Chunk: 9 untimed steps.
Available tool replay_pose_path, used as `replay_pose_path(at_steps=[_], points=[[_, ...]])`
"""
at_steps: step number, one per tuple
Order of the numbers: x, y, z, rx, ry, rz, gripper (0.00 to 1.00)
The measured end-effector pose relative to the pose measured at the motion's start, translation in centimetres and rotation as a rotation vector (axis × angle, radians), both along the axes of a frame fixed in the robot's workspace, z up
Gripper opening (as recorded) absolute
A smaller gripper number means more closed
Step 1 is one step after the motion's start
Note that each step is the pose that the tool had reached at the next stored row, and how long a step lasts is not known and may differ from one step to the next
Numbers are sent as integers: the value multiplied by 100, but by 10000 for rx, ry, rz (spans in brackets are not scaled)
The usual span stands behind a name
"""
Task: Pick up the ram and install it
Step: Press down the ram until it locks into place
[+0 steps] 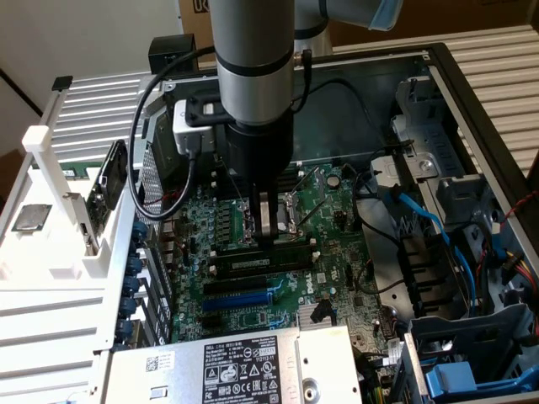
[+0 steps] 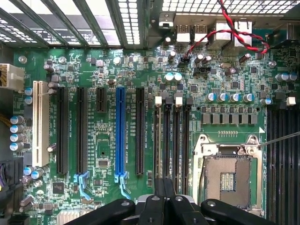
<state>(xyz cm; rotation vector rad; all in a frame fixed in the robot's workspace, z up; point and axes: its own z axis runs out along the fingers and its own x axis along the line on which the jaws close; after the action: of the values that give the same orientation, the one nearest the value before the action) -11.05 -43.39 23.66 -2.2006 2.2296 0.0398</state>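
From where I stand, the gripper [image 1: 268, 231] hangs straight down into the open case with its fingers [image 2: 165, 191] pinched together, no gap between them and nothing clamped. The ram [image 1: 253, 263] lies on edge in one of the memory slots, two slots away from the blue slot [image 1: 240, 296] on the side facing the CPU socket [image 2: 228, 176]. The closed fingertips sit on or just above its top edge, about at its middle; I cannot tell if they really touch.

What worries me is a stick that only looks seated. A push at the middle alone could leave the ends riding high, and I cannot make out whether the white end clips [image 2: 158, 100] of the memory slots have swung in. If the notch is off, more force would bend the board rather than seat the stick.

The top edge is narrow and the fingertips are narrow too. A small sideways error could let them slide off. Sliding away from the blue slot would take them toward the open socket with its bare contacts, which looks the costliest place to land. Sliding toward the blue slot would take them onto the neighbouring black slots.

The black cable [image 1: 160, 126] loops from the wrist out past the case wall, on the left side of the arm in the outside view; it could snag the metal edge
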Motion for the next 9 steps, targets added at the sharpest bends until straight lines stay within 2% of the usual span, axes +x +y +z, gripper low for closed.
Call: replay_pose_path(at_steps=[9], points=[[0,2,-43,-1,1,0,10]])
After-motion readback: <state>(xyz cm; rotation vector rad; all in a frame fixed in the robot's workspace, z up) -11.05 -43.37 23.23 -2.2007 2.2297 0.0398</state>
